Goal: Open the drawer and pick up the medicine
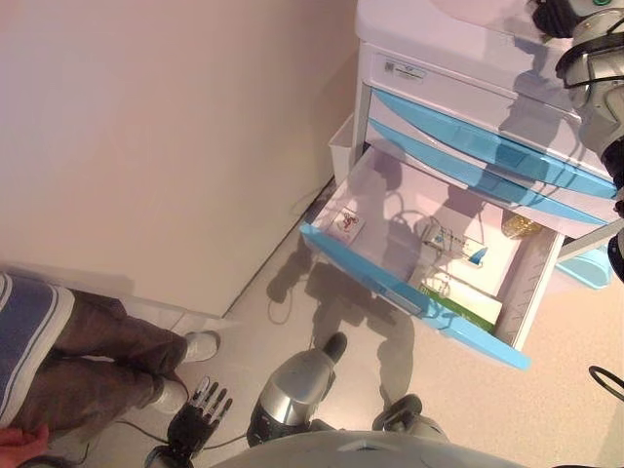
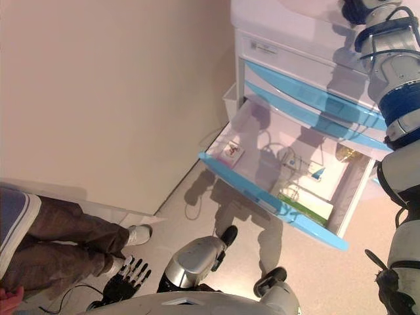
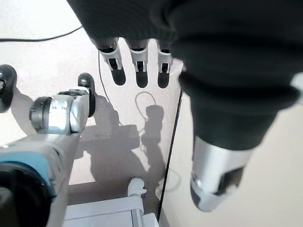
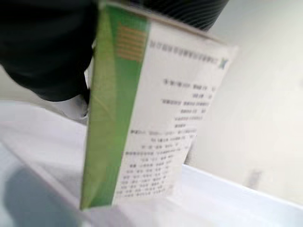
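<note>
The white cabinet (image 1: 439,88) has blue-fronted drawers, and its lowest drawer (image 1: 390,283) stands pulled open. My right hand (image 2: 354,10) is raised above the cabinet top. In the right wrist view it is shut on a green and white medicine box (image 4: 147,109), held just over the white top. In the drawer lie a small box with red print (image 1: 346,224), a white and blue box, a yellow packet and another green and white box (image 1: 468,307). My left hand (image 1: 200,414) hangs low near the floor, open and empty, with its fingers (image 3: 137,61) straight.
A person stands at the left by the wall, with legs (image 1: 88,361) and white shoes (image 1: 200,343) close to my left hand. A white bin (image 1: 343,146) hangs on the cabinet's side. A cable (image 3: 142,101) lies on the floor before the drawer.
</note>
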